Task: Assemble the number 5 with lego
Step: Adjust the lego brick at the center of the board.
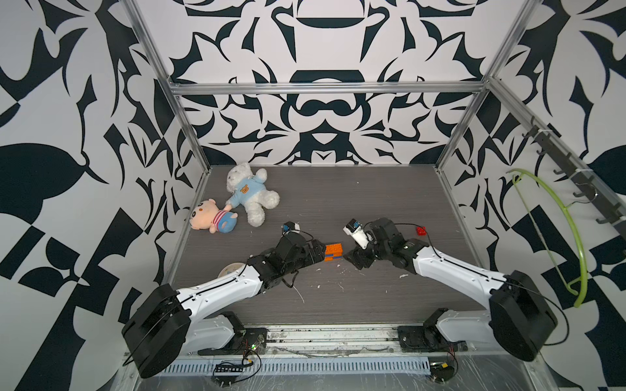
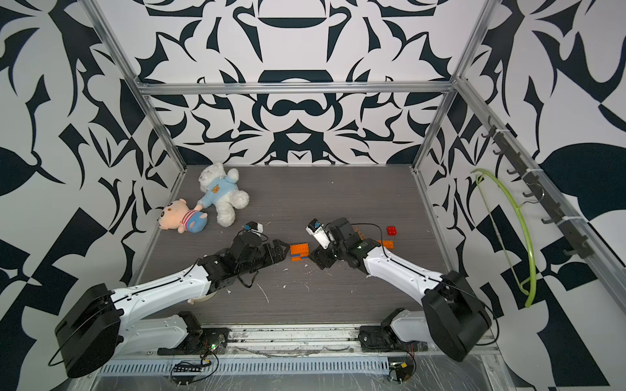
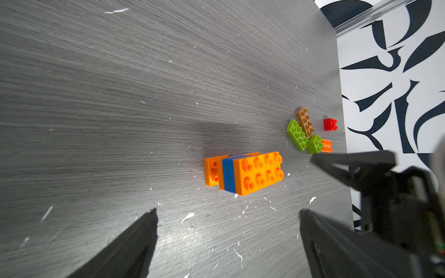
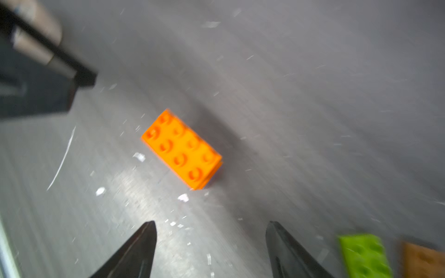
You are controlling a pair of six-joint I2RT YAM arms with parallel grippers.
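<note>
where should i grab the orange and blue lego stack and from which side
Grip the orange and blue stack across its two long flat sides, coming down from above: its studded face points up, and those sides are parallel and unobstructed.

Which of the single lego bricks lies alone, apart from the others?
The red brick; the brown brick, green bricks and small orange brick huddle together.

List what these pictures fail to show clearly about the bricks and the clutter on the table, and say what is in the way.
- Round cream item: top view, mostly under the left arm; identity unclear.
- Lime green bricks and brown brick: hidden behind the right arm in a top view.
- Orange brick stack: right wrist view, motion blur smears its studs.
</note>
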